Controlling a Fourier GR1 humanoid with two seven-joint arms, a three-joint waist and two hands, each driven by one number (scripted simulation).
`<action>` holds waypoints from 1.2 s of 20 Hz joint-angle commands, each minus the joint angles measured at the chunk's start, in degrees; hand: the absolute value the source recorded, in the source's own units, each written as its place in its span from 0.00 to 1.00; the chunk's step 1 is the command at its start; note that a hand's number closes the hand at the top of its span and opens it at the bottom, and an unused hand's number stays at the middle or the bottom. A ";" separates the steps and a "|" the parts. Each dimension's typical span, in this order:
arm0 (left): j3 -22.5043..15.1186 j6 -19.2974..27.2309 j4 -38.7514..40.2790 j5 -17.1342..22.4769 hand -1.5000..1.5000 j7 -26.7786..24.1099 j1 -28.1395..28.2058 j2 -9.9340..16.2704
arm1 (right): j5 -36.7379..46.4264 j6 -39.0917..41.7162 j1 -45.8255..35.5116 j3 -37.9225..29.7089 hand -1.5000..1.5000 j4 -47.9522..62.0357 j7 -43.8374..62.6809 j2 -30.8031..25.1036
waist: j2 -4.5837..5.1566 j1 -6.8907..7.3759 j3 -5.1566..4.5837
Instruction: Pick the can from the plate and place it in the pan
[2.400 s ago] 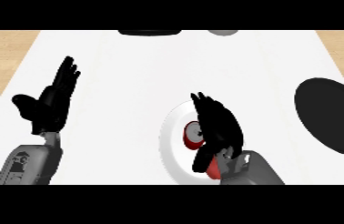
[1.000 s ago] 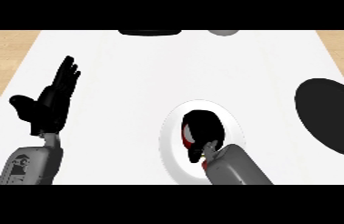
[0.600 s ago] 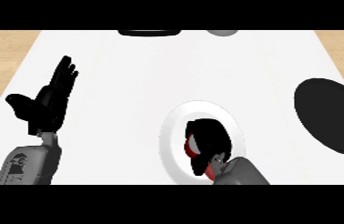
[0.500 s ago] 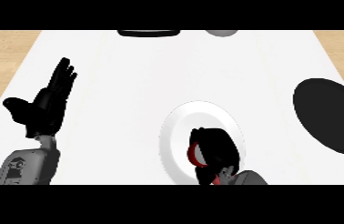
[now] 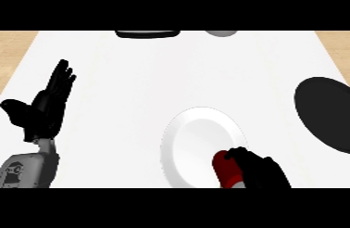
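White counter (image 5: 171, 69) fills nearly the whole head view, with strips of pale wood-toned surface seen at the upper left and upper right corners. At the upper edge of the frame, a dark flat object (image 5: 147, 34) is partly cut off left of centre, and a small grey rounded object (image 5: 221, 33) is cut off just right of centre. The pan (image 5: 328, 112) is shown as a black oval at the right edge, well apart from the plate. The plate (image 5: 198, 143), white and round, is seen in the lower centre, its lower rim reaching the bottom of the scene. The can (image 5: 228, 169), red, is seen at the lower right rim of the plate, overlapping that rim. The right hand (image 5: 261, 171) enters from the lower edge at lower right; its black fingers are curled round the right side of the can, whose red left side is left exposed. Whether the can is resting on the plate or is lifted clear of it cannot be told. The left hand (image 5: 42, 109) is seen at the left of the frame, open, fingers straight and pointing toward the upper edge, thumb spread to the left, nothing held, above its grey forearm (image 5: 28, 169).
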 commanded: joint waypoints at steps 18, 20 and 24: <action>0.29 -1.26 1.99 -0.14 0.50 -1.34 -1.96 -0.58 | -34.72 -13.63 -1.95 -42.92 1.00 -2.20 -14.04 -4.91 | 0.92 1.75 0.18; 0.77 0.28 3.75 -1.01 0.50 1.12 -5.79 -0.46 | -35.47 -12.89 -2.67 -46.50 1.00 4.12 -19.49 -7.25 | 0.82 1.25 0.13; -1.53 0.18 -1.06 -1.72 0.50 1.11 -1.36 -1.84 | -38.27 -12.43 -9.51 -54.36 1.00 20.64 -28.03 -12.19 | 0.80 2.48 0.17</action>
